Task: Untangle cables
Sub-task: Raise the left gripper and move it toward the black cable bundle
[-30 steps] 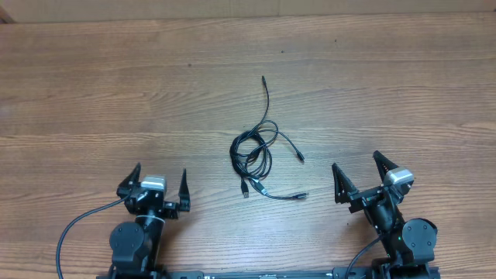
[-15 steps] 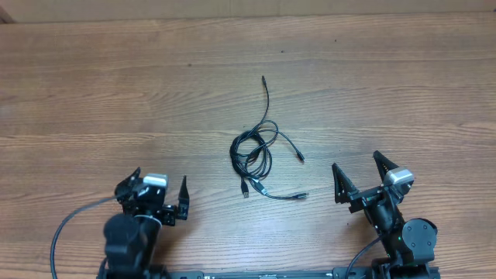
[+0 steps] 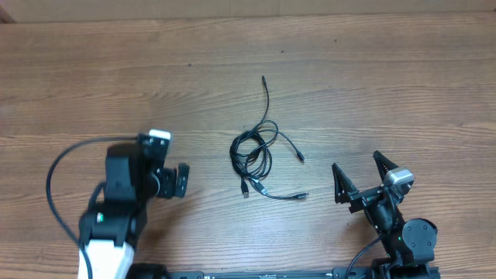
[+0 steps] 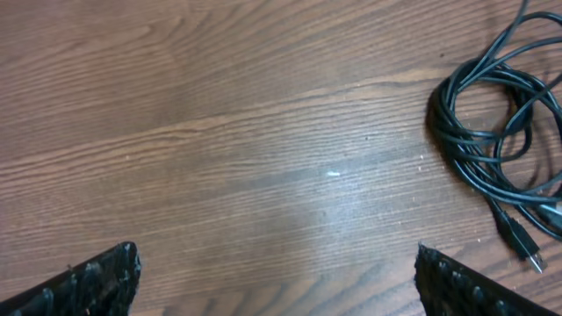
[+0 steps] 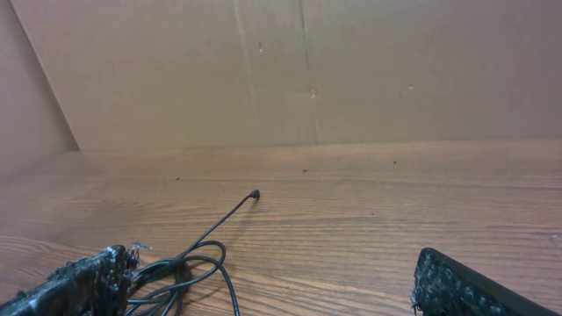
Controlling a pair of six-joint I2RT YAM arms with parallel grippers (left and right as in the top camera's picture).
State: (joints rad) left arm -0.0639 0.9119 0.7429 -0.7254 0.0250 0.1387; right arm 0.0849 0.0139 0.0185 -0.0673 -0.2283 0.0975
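The cables (image 3: 260,159) lie in a loose black bundle near the middle of the wooden table (image 3: 403,77), coiled in overlapping loops, with one cord running straight out towards the far edge and several plug ends trailing on the near side. How many cords make up the knot we cannot say for certain from above; it looks like two or three. The left gripper (image 4: 277,285) hovers over bare wood to the left of the bundle with its fingers spread wide and nothing between them. In its wrist view the coil sits at the right edge, with a small plug (image 4: 527,254) pointing out below it. The right gripper (image 3: 356,164) waits near the table's front right, well apart from the cords, and it too is splayed wide and empty. Its camera looks low across the table to the coil and a brown cardboard wall (image 5: 351,70) beyond.
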